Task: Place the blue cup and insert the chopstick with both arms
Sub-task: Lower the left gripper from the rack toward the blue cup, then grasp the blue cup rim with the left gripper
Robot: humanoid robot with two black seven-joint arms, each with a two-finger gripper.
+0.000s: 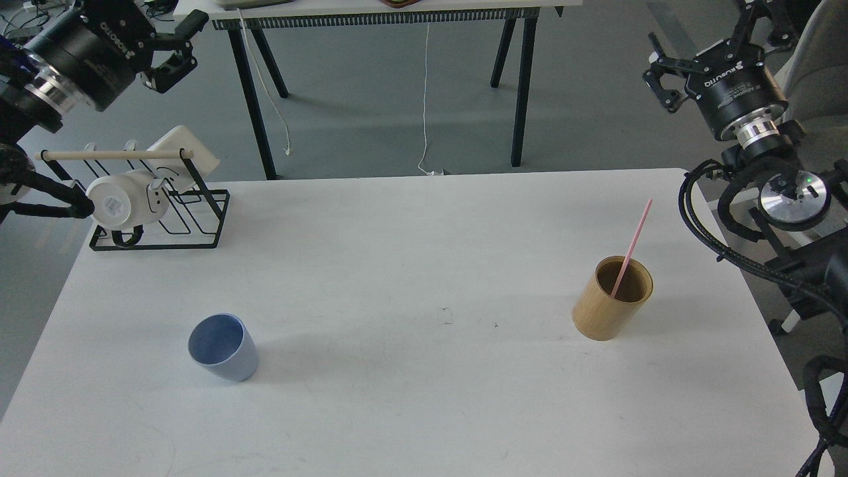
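The blue cup (223,346) stands upright on the front left of the white table (411,397), nothing in it. The pink chopstick (633,246) leans inside the taller tan cylindrical holder (613,299) on the right of the table. My left gripper (185,46) is open and empty, high at the far left beyond the table's edge, far from the cup. My right gripper (705,33) is open and empty, high at the far right, beyond the table and well behind the holder.
A black wire rack (192,215) with a pale wooden rod (112,154) and a white mug (126,202) stands at the table's back left corner. Another table's black legs (523,86) stand behind. A grey chair (821,73) is at far right.
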